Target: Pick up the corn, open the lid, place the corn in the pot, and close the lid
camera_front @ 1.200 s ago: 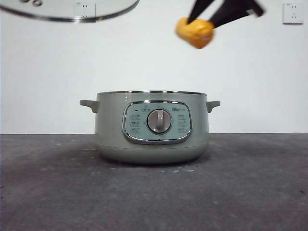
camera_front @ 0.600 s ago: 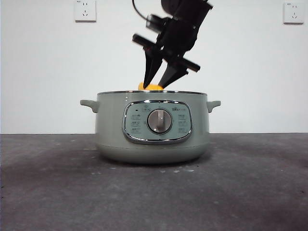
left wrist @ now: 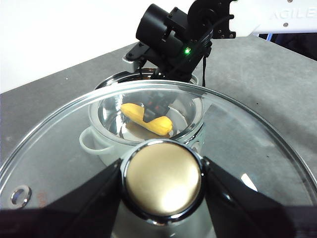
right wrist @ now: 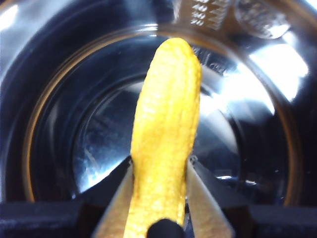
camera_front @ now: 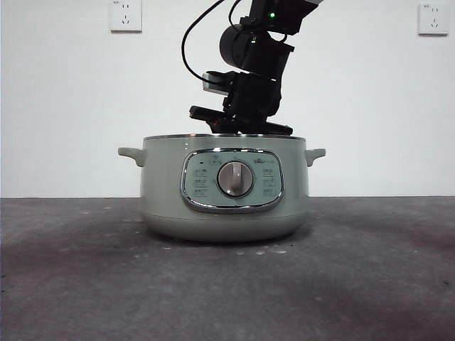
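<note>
The counter (camera_front: 85, 284) is dark grey and carries the pot (camera_front: 225, 188), which stands uncovered with its dial facing the front camera. My right arm reaches down into the pot from above, so in the front view my right gripper (right wrist: 161, 173) is hidden below the rim. Inside, the steel bowl is shiny and holds nothing except what I carry. My left gripper (left wrist: 162, 181) is closed on the knob of the lid (left wrist: 257, 144), holding the lid up in the air above and to one side of the pot. My right gripper is clamped on the corn (right wrist: 166, 144), inside the pot above its bottom.
</note>
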Robot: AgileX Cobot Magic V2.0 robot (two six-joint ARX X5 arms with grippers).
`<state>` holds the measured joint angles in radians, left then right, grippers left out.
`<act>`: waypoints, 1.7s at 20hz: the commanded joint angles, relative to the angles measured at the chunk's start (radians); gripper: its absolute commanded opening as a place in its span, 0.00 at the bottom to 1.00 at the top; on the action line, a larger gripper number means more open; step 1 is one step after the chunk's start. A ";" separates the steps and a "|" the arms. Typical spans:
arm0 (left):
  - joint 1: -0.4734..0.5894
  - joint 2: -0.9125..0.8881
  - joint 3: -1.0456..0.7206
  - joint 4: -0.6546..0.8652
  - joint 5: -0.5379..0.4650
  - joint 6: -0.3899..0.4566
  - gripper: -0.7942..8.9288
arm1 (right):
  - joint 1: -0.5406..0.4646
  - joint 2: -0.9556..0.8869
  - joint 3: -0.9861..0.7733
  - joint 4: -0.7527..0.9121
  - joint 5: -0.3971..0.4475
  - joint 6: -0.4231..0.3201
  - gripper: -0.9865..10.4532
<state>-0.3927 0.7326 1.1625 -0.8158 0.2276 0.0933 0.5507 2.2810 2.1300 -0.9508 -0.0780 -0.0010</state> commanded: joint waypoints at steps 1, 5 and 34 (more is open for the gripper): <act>0.003 -0.013 0.009 0.045 0.007 -0.004 0.07 | 0.008 0.042 0.001 -0.014 0.002 -0.010 0.08; 0.003 -0.013 0.009 0.045 0.007 -0.004 0.07 | 0.019 0.050 0.005 -0.016 0.003 -0.003 0.29; -0.042 0.353 0.058 0.380 0.041 0.035 0.07 | 0.019 -0.841 -0.201 -0.430 -0.033 -0.011 0.44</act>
<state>-0.4309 1.0908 1.1969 -0.4889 0.2554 0.1127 0.5682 1.4555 1.9732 -1.3548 -0.1120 -0.0013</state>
